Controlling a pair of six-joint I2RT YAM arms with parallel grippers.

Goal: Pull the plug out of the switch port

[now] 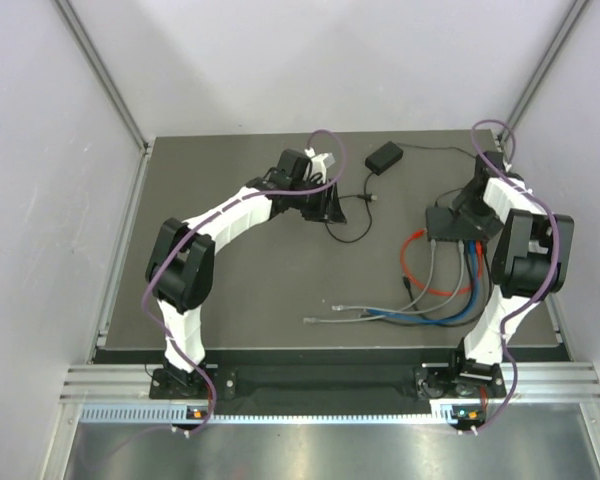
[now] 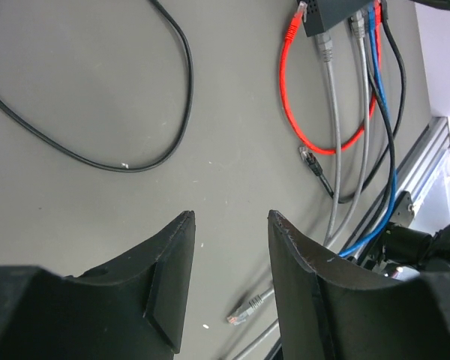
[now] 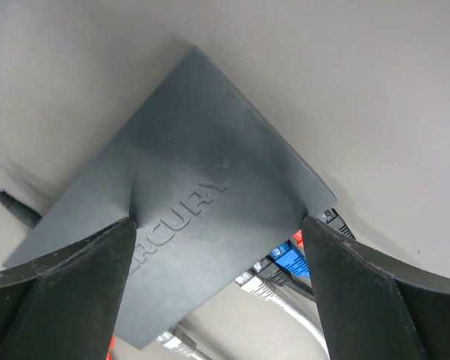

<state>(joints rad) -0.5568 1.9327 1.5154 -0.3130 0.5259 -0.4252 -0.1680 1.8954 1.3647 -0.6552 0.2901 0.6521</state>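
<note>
The switch, a flat dark grey box with raised lettering, fills the right wrist view. My right gripper is wide open over it, one fingertip over the lid, the other at the port edge; contact cannot be judged. Blue, black and grey plugs sit in its port row. In the top view the switch lies at the right under that gripper. My left gripper hangs open and empty near a loop of black cord, a short way from the switch, near the mat's middle.
A red cable loops out from the switch among grey, blue and black ones. A loose grey plug and a loose black plug lie on the mat. A black adapter block with a thin cord sits at the back.
</note>
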